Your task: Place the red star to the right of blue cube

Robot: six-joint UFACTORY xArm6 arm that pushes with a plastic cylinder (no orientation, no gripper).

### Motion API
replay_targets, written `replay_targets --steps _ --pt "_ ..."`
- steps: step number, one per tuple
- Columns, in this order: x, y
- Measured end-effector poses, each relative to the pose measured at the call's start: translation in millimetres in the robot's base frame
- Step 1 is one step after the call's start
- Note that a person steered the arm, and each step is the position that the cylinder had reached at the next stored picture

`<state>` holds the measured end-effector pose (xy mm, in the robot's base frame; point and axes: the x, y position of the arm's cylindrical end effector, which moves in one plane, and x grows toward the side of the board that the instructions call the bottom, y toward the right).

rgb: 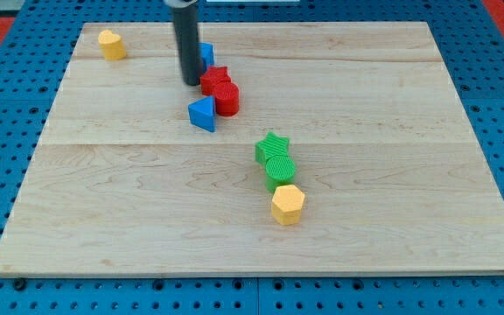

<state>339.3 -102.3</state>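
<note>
Currently my tip rests on the desk just left of the red star, the rod covering most of the blue cube behind it; the arm carries no jaws. The red star lies just below-right of the blue cube, touching the red cylinder, with the blue triangular block just beside that. Green star, green cylinder and yellow block form a chain lower down; another yellow block sits top left.
</note>
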Motion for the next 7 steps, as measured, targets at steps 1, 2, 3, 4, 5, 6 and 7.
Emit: replay_targets --steps 1,2,3,4,5,6,7 --pt "6 27" --pt "6 83" --pt "-3 136" --pt "-51 147" --pt "-34 147" --pt "2 124" --pt "-35 87"
